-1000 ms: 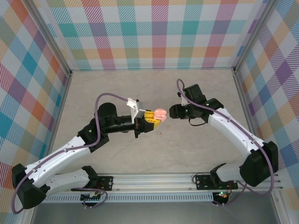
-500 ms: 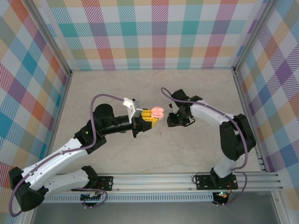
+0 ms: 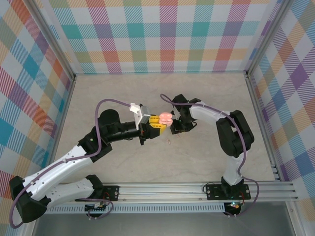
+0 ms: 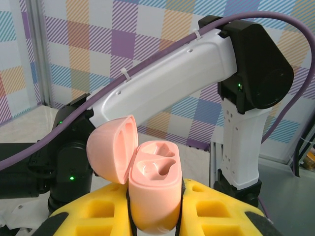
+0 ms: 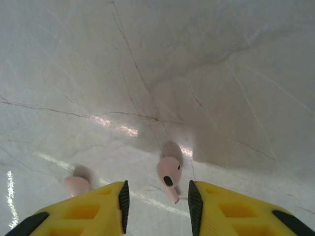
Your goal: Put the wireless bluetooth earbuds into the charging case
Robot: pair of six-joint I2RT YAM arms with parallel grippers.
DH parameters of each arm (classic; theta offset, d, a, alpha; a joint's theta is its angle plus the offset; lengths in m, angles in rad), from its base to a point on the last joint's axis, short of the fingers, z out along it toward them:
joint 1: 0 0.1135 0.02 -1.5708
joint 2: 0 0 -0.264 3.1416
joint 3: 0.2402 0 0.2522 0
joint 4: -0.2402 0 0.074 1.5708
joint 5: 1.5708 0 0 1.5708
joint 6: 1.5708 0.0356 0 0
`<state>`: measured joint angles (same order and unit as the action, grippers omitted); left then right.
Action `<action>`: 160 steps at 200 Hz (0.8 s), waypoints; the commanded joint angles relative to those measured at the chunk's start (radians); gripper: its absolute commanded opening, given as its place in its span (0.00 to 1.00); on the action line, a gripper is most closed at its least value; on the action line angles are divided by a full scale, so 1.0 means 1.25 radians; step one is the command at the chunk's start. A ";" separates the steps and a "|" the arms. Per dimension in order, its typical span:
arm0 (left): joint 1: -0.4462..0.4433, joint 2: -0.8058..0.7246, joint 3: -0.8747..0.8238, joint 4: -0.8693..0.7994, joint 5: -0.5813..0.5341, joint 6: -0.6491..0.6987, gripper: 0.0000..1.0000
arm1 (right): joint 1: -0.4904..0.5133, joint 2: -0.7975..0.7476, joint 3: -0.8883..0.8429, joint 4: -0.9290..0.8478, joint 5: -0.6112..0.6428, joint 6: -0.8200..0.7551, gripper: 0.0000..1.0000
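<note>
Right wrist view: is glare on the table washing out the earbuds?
Right wrist view: glare streaks lie beside the central earbud, not on it; it reads sharp. The left earbud is dimmer but visible. Left wrist view: the open charging case is evenly lit, sharp.

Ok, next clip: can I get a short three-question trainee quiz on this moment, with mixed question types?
1. True or false: the pale pink plastic charging case, clamped in the left gripper, has its hinged lid shut.
2. How many pale pink stemmed earbuds lie on the marbled white table in the right wrist view? A) none B) two C) four
3. Fill in: both moulded wells of the case are ____.

Key
1. False: the lid stands open.
2. B: one is seen between the fingers of the open right gripper, and the other lies to its left in that view.
3. Empty.
</note>
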<state>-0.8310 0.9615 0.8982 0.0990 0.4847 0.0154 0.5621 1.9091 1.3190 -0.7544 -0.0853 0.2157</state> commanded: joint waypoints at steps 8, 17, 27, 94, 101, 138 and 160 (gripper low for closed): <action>-0.013 -0.015 -0.008 -0.006 -0.001 -0.010 0.16 | 0.008 0.030 0.033 -0.032 0.030 -0.004 0.39; -0.013 -0.017 -0.009 -0.007 -0.002 -0.012 0.16 | 0.008 0.038 0.036 -0.033 0.040 0.003 0.39; -0.013 -0.017 -0.009 -0.006 -0.002 -0.011 0.17 | 0.009 0.042 0.038 -0.034 0.054 0.018 0.38; -0.013 -0.017 -0.012 -0.009 -0.002 -0.010 0.17 | 0.010 0.042 0.037 -0.023 0.084 0.075 0.38; -0.013 -0.019 -0.012 -0.009 -0.005 -0.011 0.17 | 0.011 0.040 0.037 -0.025 0.085 0.076 0.38; -0.013 -0.016 -0.012 -0.008 -0.005 -0.009 0.17 | 0.015 0.034 0.042 -0.031 0.061 0.069 0.37; -0.013 -0.014 -0.011 -0.006 -0.003 -0.011 0.17 | 0.021 0.036 0.048 -0.039 0.048 0.067 0.36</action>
<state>-0.8310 0.9596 0.8871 0.0792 0.4843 0.0151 0.5747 1.9560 1.3434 -0.7704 0.0036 0.2916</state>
